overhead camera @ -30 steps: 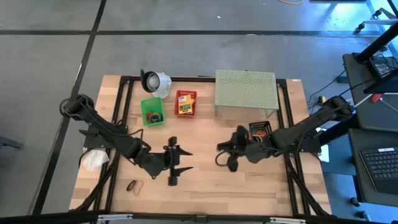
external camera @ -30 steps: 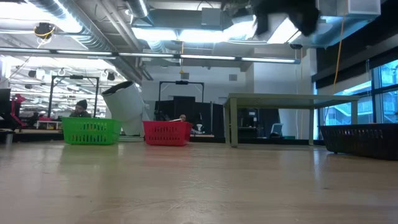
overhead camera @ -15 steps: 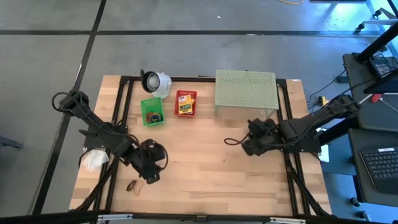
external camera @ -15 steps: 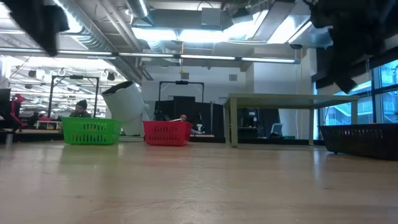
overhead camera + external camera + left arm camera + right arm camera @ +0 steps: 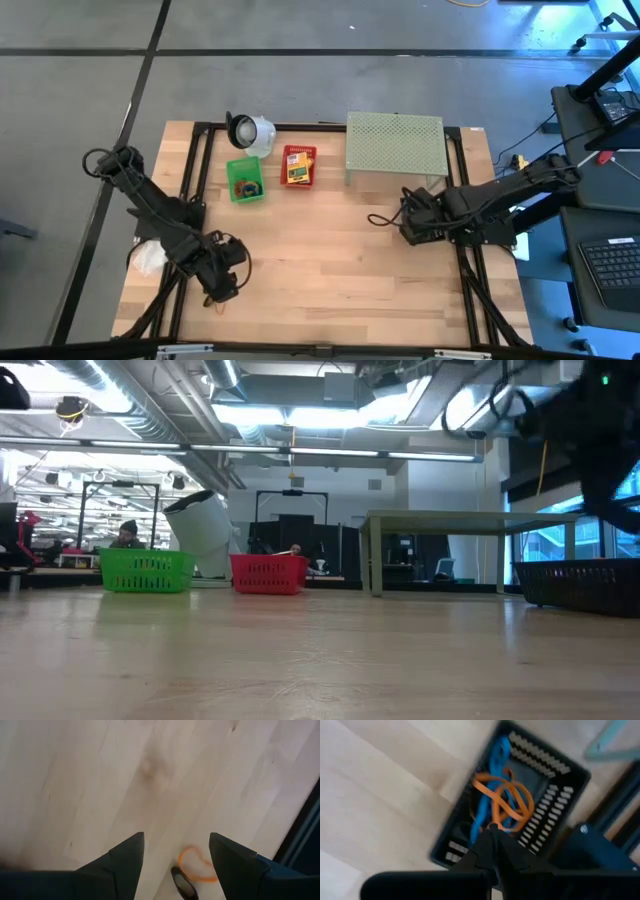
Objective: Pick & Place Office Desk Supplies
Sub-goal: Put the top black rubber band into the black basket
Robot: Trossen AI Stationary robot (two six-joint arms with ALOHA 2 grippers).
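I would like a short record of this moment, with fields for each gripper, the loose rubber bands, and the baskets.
left gripper: open, hovering low above the wooden table near its front left corner
under left gripper: an orange rubber band and a black rubber band on the wood, not gripped
right gripper: shut, over the black basket beside the pale green shelf
black basket contents: blue rubber band and orange rubber bands
other baskets: green basket and red basket at the back
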